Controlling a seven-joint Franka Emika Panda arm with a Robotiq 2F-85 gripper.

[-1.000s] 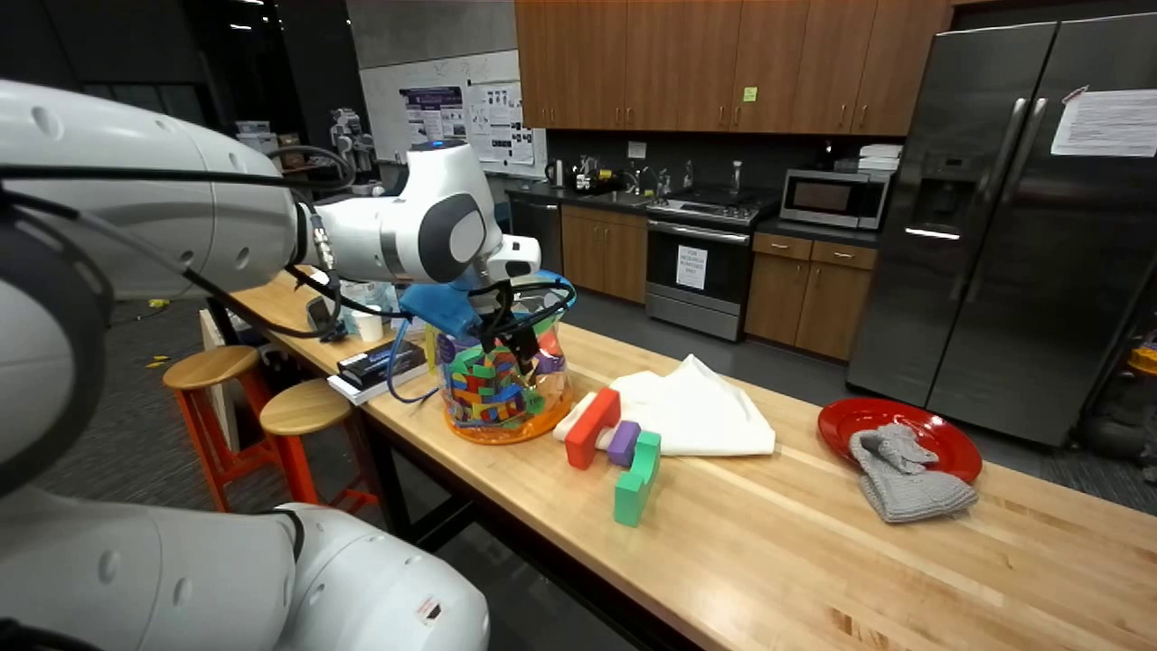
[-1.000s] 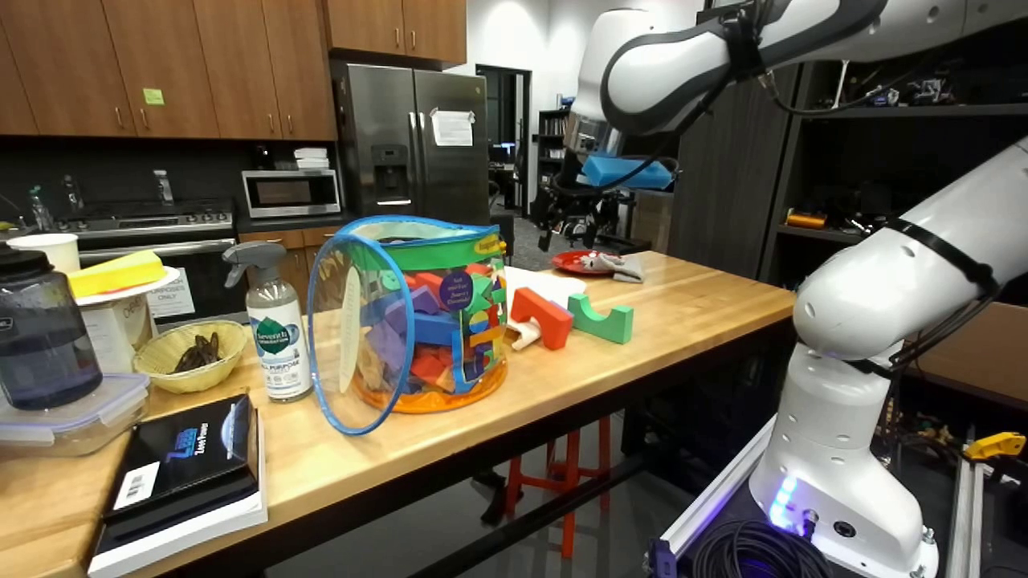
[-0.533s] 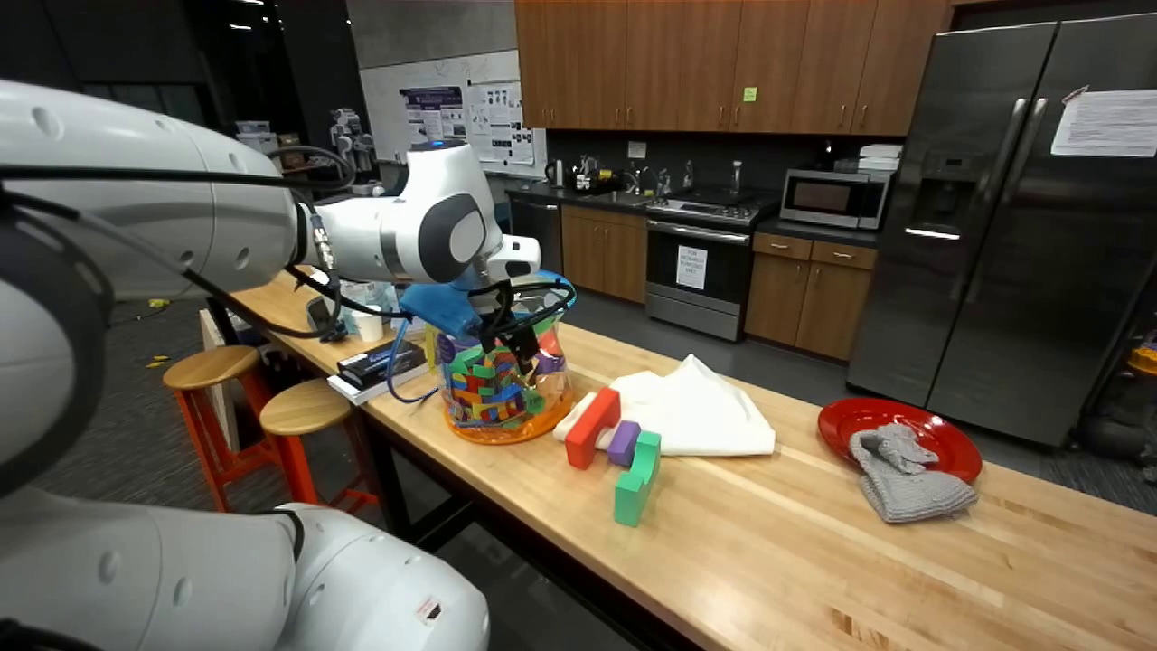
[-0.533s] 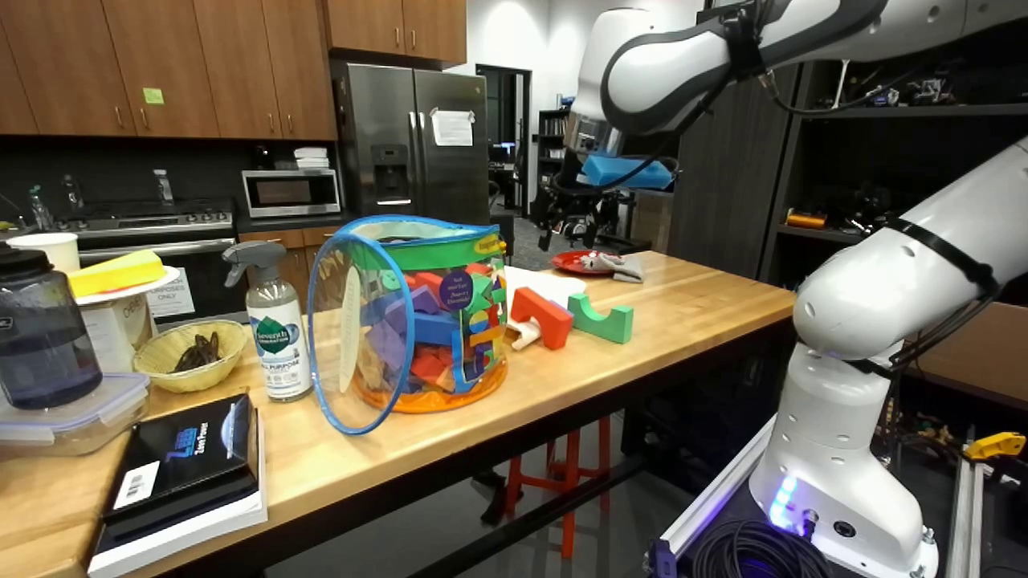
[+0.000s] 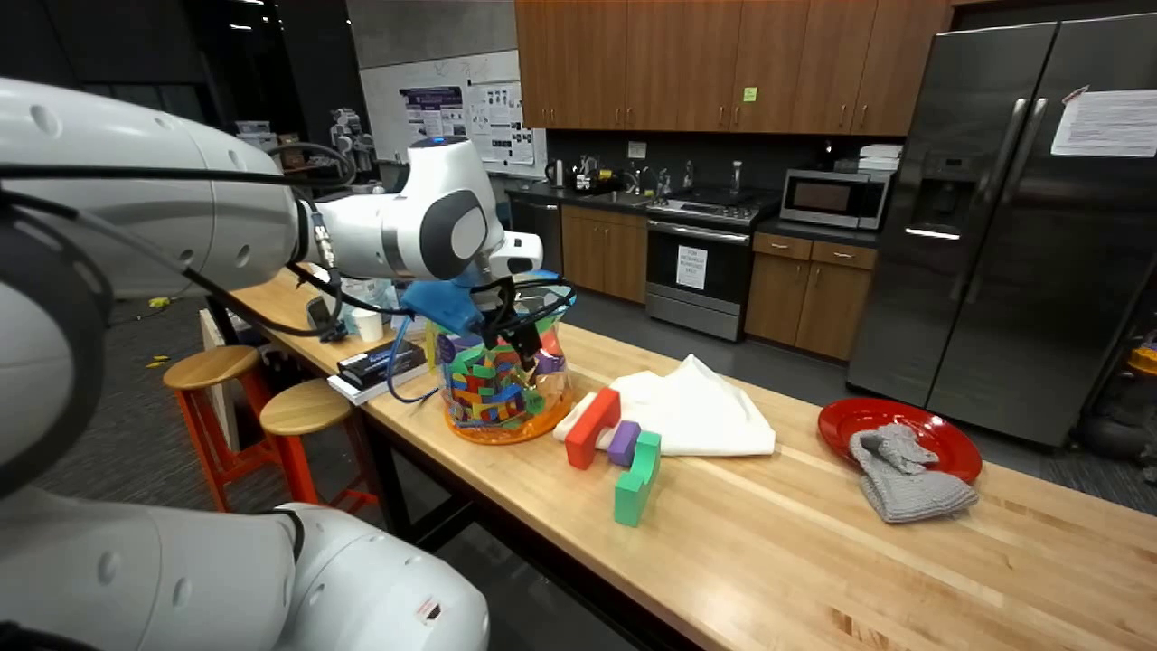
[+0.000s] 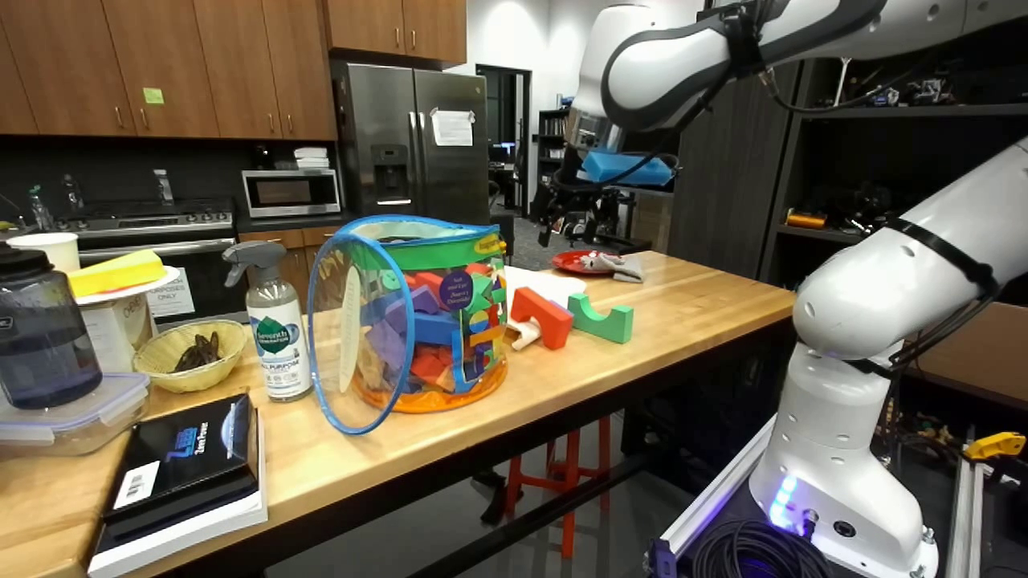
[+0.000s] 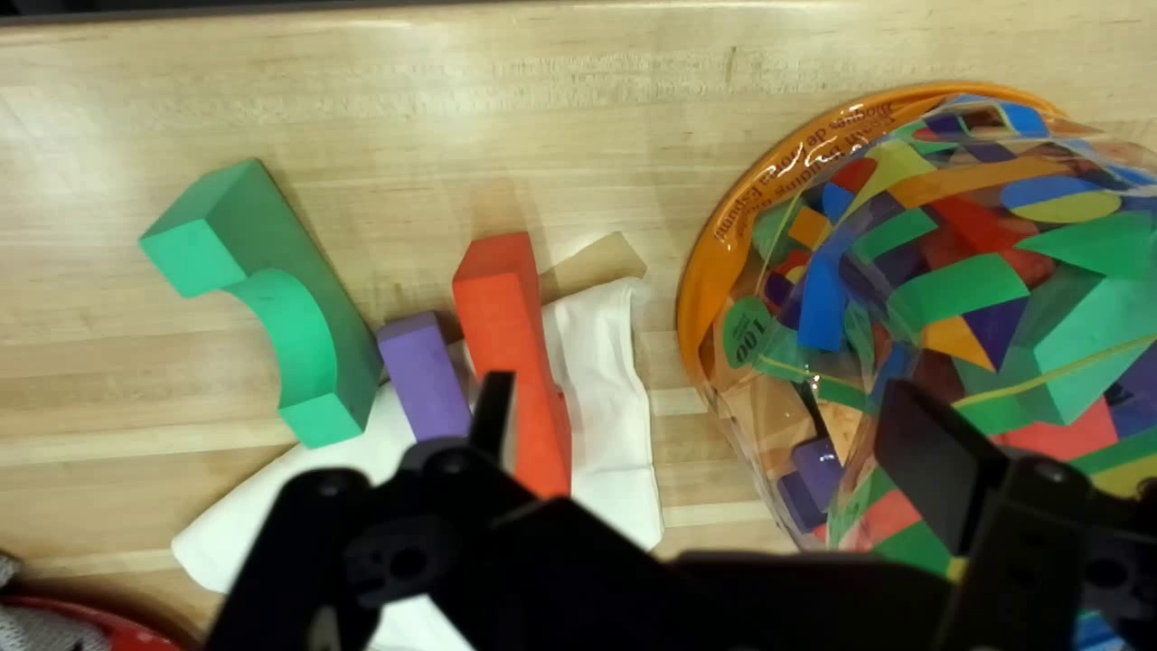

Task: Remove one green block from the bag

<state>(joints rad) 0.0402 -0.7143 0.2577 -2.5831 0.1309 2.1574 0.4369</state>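
In an exterior view we read "Seventh Generation" and "All Purpose" on the spray bottle (image 6: 277, 345) and "Zeee Power" on the black box (image 6: 181, 453). The paper sign (image 5: 692, 267) on the oven door (image 5: 729, 280) says "For research purposes only". On the bag (image 6: 430, 255), the lettering of the purple label (image 6: 457, 291) is too small for us to trust. In the wrist view we make out "Bloques de" and "Goma Espuma", upside down, on its orange base (image 7: 710, 280), and "100" on a round green label (image 7: 747, 332). We cannot read the sheet (image 5: 1107, 122) on the fridge (image 5: 976, 235).
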